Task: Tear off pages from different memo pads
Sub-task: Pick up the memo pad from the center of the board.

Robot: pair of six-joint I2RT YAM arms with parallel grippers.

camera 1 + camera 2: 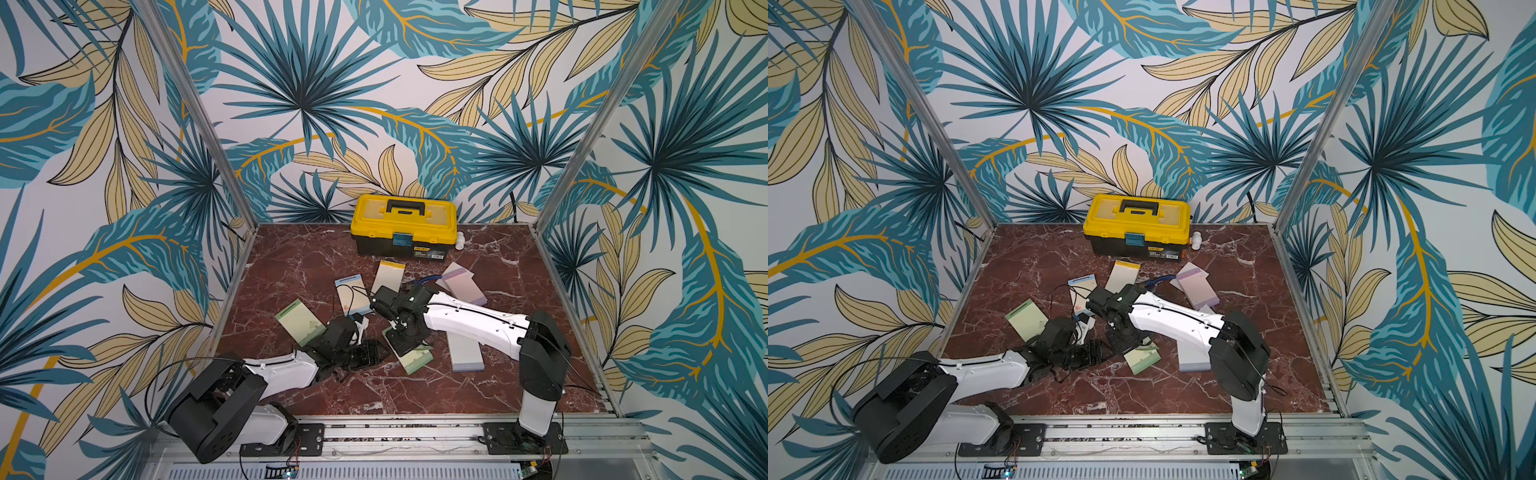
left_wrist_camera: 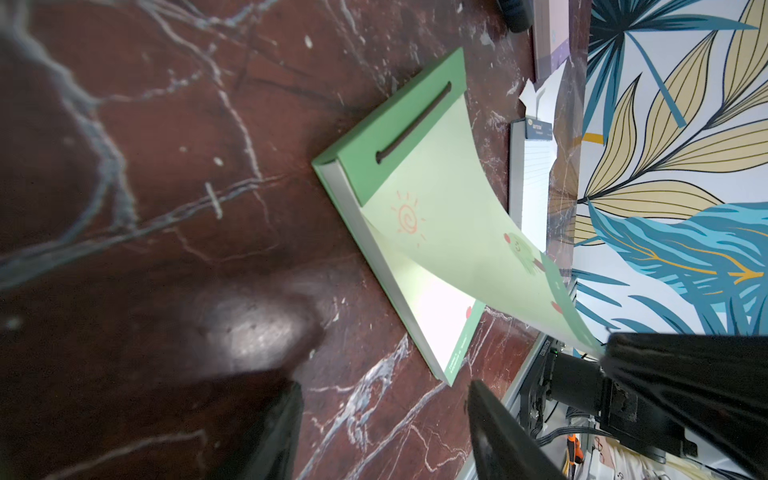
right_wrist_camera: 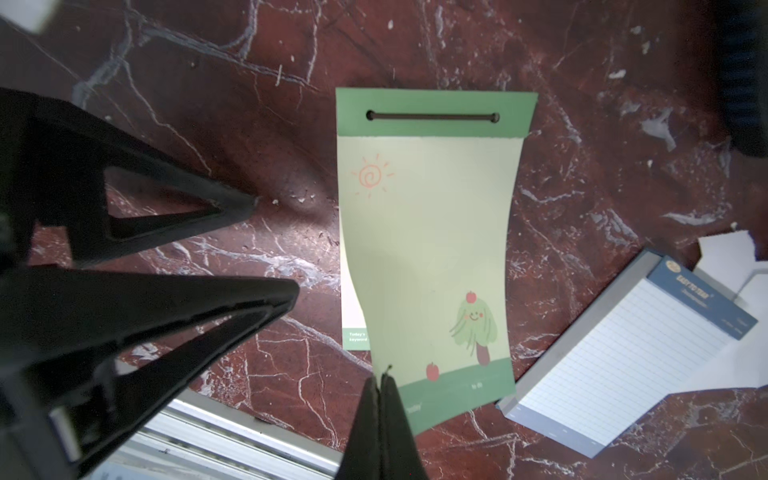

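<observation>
Right fingers [image 3: 365, 428] tight on green page [image 3: 432, 249]

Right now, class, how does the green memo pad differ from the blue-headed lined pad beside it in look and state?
The green memo pad has its top page lifted and curled, pinched by the right claw; the lined pad lies flat. The green memo pad is pale green with a sun and tree drawn on; the lined pad is white and ruled. Both rest on the marble table.

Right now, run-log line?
right gripper: shut on top page | green pad: page curled up, not torn off | left gripper: open, empty
</observation>
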